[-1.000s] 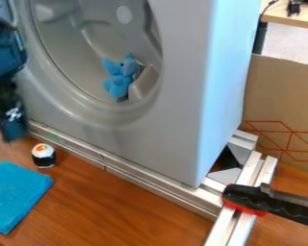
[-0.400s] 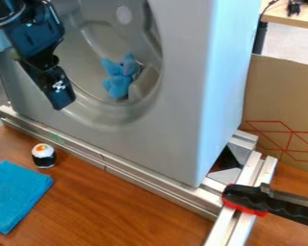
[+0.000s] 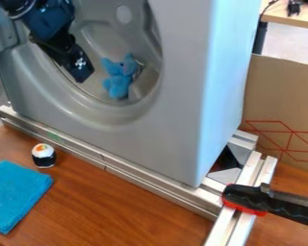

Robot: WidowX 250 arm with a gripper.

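Closest to the camera there's a brown wooden bench [image 3: 137, 206], with a folded blue cloth [image 3: 15, 194] lying flat on the left. Over on the right, a black and red clamp [image 3: 243, 196] sits on some metal rails [image 3: 224, 230]. Just past the cloth is a little toy sushi roll [image 3: 44, 156], upright, black sides, white top with a dab of orange. A long metal bar [image 3: 111, 162] runs behind it, along the foot of a grey washing machine [image 3: 173, 125]. The gripper [image 3: 83, 77] hangs at a tilt by the left side of the round opening, and honestly I can't tell if its jaws are clenched or released. The blue stuffed animal [image 3: 118, 81] is in the opening, right of the gripper and close to it. Further back there's a cardboard panel [image 3: 278, 91] with red lines, then a pale table [image 3: 298, 19].
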